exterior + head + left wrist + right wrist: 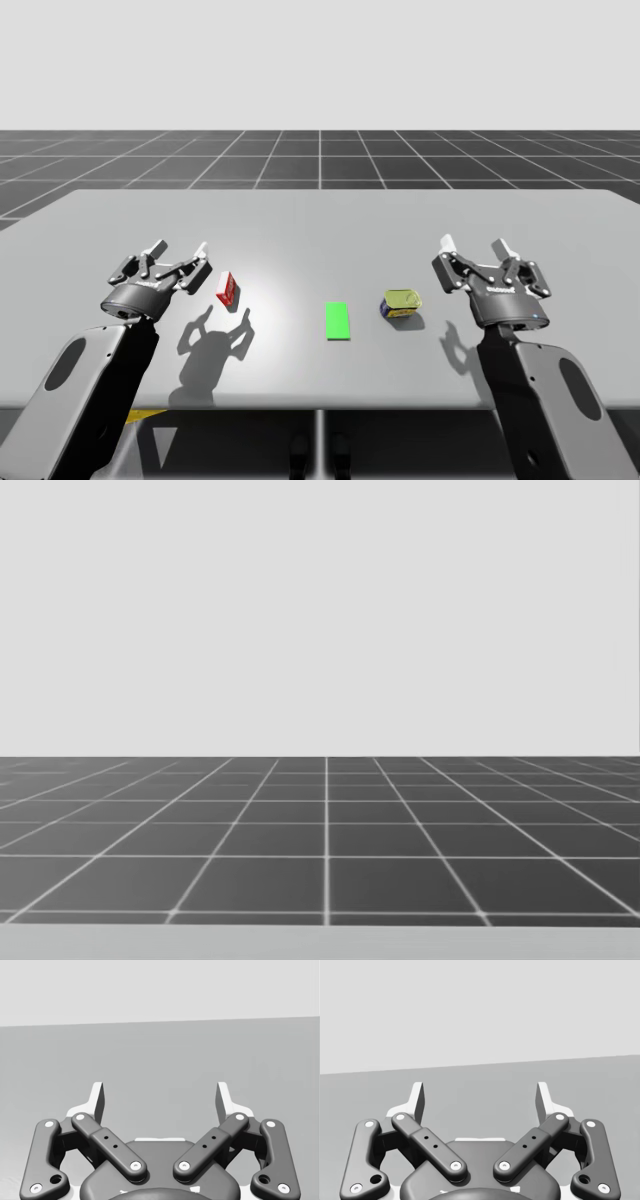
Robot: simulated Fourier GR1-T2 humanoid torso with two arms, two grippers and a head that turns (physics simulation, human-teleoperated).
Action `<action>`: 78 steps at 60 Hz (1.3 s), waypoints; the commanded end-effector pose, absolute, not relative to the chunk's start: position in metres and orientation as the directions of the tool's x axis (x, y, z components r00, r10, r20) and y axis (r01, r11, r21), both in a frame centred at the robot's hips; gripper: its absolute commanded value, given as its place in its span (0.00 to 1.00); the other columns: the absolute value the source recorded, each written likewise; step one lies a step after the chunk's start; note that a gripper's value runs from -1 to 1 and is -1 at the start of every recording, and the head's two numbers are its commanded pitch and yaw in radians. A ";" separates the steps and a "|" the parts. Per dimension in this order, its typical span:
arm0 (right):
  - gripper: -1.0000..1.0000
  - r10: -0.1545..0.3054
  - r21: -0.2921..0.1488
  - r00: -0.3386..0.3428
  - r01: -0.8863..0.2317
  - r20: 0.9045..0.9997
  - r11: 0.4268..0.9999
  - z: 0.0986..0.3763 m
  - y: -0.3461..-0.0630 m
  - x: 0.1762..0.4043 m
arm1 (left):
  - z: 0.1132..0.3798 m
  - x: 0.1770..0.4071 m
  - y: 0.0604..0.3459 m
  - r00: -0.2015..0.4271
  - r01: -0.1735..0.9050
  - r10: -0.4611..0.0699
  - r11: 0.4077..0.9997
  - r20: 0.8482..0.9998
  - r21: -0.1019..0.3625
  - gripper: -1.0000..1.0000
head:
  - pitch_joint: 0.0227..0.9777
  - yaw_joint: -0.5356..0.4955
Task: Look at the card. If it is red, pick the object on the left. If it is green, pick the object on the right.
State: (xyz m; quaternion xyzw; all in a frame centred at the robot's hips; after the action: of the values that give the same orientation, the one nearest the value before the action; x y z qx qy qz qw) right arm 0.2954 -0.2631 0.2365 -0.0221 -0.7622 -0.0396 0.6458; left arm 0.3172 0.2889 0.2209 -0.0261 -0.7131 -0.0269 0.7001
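Table (pixel 300 215), mid frame: smooth matt grey. Green card (pixel 338 321): flat, matt, paper-like. Red box (pixel 227 289), left of card: cardboard look. Yellow can (pixel 401 303), right: slight metallic sheen. Left gripper (pixel 180 248) and right gripper (pixel 476 245): dark matt links, plastic-like.

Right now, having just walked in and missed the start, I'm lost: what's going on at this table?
Nothing is held yet. My left pincer and right pincer both hang open above the grey table. A green card lies flat in the middle, with a small red box to its left and a yellow can to its right. Since the card is green, the can is the one to pick; my right pincer is nearest it, not touching.
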 end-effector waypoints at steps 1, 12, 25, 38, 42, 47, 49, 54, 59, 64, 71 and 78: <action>0.00 -0.013 0.037 -0.187 0.127 0.982 0.991 0.234 -0.264 0.296 | 0.221 0.317 0.289 -0.019 0.075 -0.001 0.997 1.000 0.002 0.00 | 0.05 0.53; 0.00 0.015 -0.003 -0.127 0.095 0.992 0.995 0.234 -0.263 0.300 | 0.221 0.317 0.289 -0.019 0.075 -0.001 0.997 1.000 0.002 0.00 | 0.10 0.53; 0.00 0.006 0.002 -0.087 0.096 0.996 0.995 0.234 -0.262 0.301 | 0.220 0.317 0.289 -0.019 0.075 -0.004 0.997 1.000 0.005 0.00 | 0.30 0.52; 0.00 0.002 0.005 -0.083 0.083 0.997 0.997 0.234 -0.261 0.301 | 0.219 0.317 0.288 -0.022 0.077 -0.020 0.997 1.000 0.021 0.00 | 0.51 0.51; 0.00 -0.001 0.008 -0.080 0.082 0.997 0.997 0.234 -0.261 0.301 | 0.219 0.317 0.288 -0.023 0.078 -0.025 0.997 0.999 0.026 0.00 | 0.58 0.50; 0.00 0.002 0.004 -0.078 0.080 0.997 0.997 0.234 -0.260 0.301 | 0.219 0.318 0.288 -0.023 0.081 -0.028 0.996 0.999 0.030 0.00 | 0.66 0.49; 0.00 0.003 0.003 -0.079 0.079 0.997 0.997 0.234 -0.260 0.301 | 0.219 0.318 0.288 -0.024 0.082 -0.029 0.996 0.999 0.031 0.00 | 0.69 0.48; 0.00 0.005 0.002 -0.082 0.079 0.997 0.997 0.234 -0.260 0.301 | 0.219 0.318 0.287 -0.023 0.083 -0.031 0.996 0.999 0.033 0.00 | 0.76 0.47; 0.00 0.004 0.003 -0.083 0.081 0.997 0.997 0.234 -0.260 0.301 | 0.219 0.318 0.286 -0.024 0.083 -0.032 0.996 0.999 0.033 0.00 | 0.83 0.46; 0.00 0.003 0.004 -0.084 0.082 0.996 0.997 0.234 -0.260 0.301 | 0.219 0.318 0.286 -0.024 0.084 -0.030 0.996 0.999 0.032 0.00 | 0.89 0.45; 0.00 0.002 0.005 -0.086 0.085 0.996 0.996 0.235 -0.260 0.301 | 0.219 0.319 0.285 -0.025 0.085 -0.029 0.996 0.999 0.031 0.00 | 0.96 0.44; 0.00 0.000 0.007 -0.086 0.088 0.996 0.996 0.235 -0.260 0.302 | 0.219 0.319 0.284 -0.025 0.086 -0.029 0.996 0.999 0.031 0.00 | 0.98 0.45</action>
State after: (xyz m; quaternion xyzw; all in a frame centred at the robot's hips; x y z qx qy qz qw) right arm 0.3014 -0.2596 0.2347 -0.0294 -0.7360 -0.0306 0.6757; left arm 0.3184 0.2850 0.2187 -0.0196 -0.7145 -0.0406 0.6982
